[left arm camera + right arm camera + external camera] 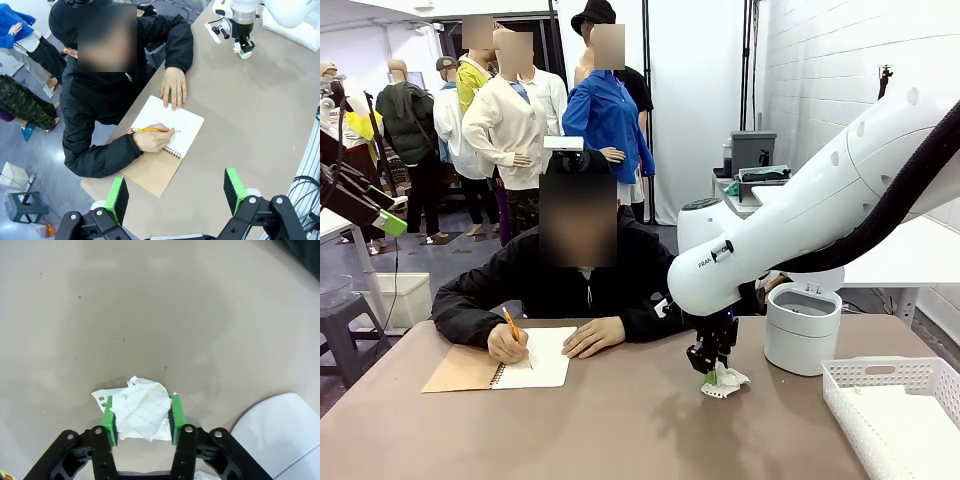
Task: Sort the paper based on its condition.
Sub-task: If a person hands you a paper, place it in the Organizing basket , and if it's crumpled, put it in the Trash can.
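**A:** Green pads of the right jaws sit nearest, one on each side of the crumpled wad. How wide do they stand?

**B:** Roughly half drawn in, with both pads touching the paper's flanks. The wad lies on the tabletop, not yet lifted. How firm the pinch is, I cannot tell.

**A:** And the left jaws?

**B:** Wide apart with nothing between them, hanging high over the near edge of the tabletop. Below them a person writes in a notebook with a pencil, other hand flat on the page.

**A:** So which step is this?

**B:** I'd say the grasp on the crumpled piece, with the sorting itself not yet done. A round white bin stands near the wad, and a white basket sits further toward the robot's right.

**A:** What does the next move call for?

**B:** Probably a settled grip first, since the wad is light and springy and could slip. Then a straight lift clear of the tabletop and a short carry. My guess is the bin takes crumpled paper, though neither container is marked.
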Available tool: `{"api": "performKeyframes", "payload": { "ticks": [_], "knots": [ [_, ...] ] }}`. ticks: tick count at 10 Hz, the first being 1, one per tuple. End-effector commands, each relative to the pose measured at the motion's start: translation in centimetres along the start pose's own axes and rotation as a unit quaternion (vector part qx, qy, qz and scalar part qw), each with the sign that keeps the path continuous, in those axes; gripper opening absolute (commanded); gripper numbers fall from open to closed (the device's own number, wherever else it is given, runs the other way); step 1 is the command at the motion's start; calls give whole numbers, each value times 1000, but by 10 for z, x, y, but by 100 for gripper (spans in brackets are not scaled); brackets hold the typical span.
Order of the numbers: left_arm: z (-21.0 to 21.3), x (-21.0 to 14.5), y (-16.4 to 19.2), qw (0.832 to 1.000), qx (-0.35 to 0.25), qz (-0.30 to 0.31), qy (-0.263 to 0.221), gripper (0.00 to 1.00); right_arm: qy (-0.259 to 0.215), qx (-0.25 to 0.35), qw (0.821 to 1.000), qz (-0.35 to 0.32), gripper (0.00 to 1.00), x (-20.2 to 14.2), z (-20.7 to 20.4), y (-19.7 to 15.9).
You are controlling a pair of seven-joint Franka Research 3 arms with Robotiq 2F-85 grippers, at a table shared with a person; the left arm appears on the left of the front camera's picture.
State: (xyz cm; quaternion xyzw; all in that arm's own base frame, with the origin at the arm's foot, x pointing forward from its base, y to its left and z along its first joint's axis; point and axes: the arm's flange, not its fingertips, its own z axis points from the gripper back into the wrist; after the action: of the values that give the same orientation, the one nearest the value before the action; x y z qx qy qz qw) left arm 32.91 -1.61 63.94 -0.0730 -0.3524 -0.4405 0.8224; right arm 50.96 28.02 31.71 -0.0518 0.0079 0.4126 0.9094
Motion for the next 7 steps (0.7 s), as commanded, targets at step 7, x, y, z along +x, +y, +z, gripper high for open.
{"api": "performKeyframes", "payload": {
  "ticks": [7],
  "knots": [
    [1, -1, 1, 1000, -2, 1, -3, 100, -30, 26, 999, -26, 22, -43, 107, -15]
  ]
}}
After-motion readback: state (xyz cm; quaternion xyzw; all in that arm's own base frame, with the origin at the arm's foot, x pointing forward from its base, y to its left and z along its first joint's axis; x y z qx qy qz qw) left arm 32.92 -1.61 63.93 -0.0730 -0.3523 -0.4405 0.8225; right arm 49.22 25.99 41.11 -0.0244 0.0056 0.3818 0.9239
